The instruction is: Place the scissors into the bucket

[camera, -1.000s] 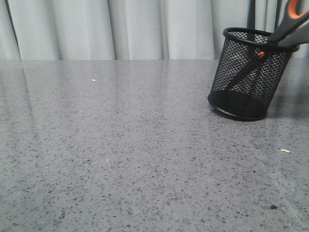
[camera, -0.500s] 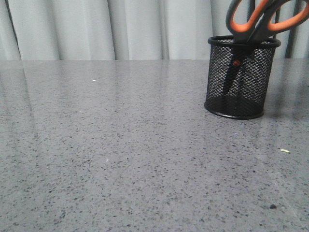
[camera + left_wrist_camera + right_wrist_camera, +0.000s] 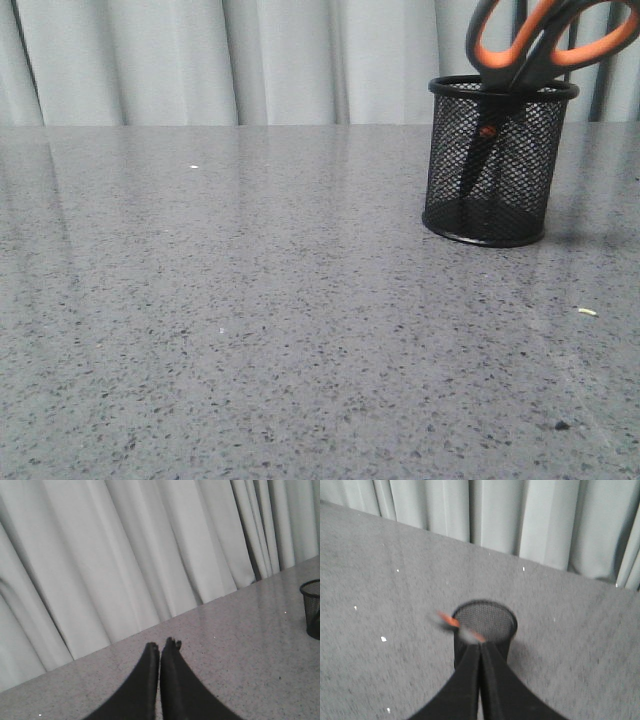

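The bucket (image 3: 497,165), a black mesh cup, stands upright on the grey table at the far right. The scissors (image 3: 530,45) stand in it, blades down inside the mesh, with the grey and orange handles sticking out above the rim and leaning right. No gripper shows in the front view. In the right wrist view my right gripper (image 3: 480,646) is shut and hovers above the bucket (image 3: 485,622). The scissors' handle (image 3: 455,624) is a blur at the rim, apart from the fingers. My left gripper (image 3: 162,644) is shut and empty over the table, with the bucket's edge (image 3: 312,607) far off.
The grey speckled table (image 3: 250,300) has a pale curtain (image 3: 250,60) behind it. A small white crumb (image 3: 587,311) and a dark speck (image 3: 562,426) lie near the front right.
A few seconds ago the bucket tipped to the right, with the scissors pulled that way. Now it stands upright, slightly further left, and the scissors' handles have swung left, more upright.
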`<state>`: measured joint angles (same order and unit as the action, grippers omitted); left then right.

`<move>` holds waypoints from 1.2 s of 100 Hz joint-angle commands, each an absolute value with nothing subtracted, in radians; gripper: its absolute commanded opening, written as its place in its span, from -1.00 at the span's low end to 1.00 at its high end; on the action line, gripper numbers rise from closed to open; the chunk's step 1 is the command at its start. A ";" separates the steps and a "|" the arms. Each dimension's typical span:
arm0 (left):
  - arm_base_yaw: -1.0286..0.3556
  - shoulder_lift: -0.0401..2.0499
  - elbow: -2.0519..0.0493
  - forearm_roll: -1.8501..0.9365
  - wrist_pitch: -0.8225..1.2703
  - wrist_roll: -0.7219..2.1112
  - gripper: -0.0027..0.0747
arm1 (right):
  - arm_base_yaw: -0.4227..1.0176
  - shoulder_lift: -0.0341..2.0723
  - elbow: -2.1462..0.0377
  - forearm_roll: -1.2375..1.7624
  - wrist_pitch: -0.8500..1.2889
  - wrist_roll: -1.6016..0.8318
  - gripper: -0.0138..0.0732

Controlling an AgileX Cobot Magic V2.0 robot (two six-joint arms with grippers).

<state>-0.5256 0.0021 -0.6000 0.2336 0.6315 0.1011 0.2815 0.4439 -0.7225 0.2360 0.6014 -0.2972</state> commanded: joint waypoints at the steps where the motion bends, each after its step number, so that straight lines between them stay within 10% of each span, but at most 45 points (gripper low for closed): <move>1: -0.535 -0.031 -0.512 0.241 0.459 0.089 -0.98 | 0.274 0.332 -0.592 0.233 0.430 -0.309 -0.79; 120: -0.535 -0.017 -0.394 0.232 0.367 0.089 -0.98 | 0.274 0.054 -0.371 0.233 0.299 -0.309 -0.79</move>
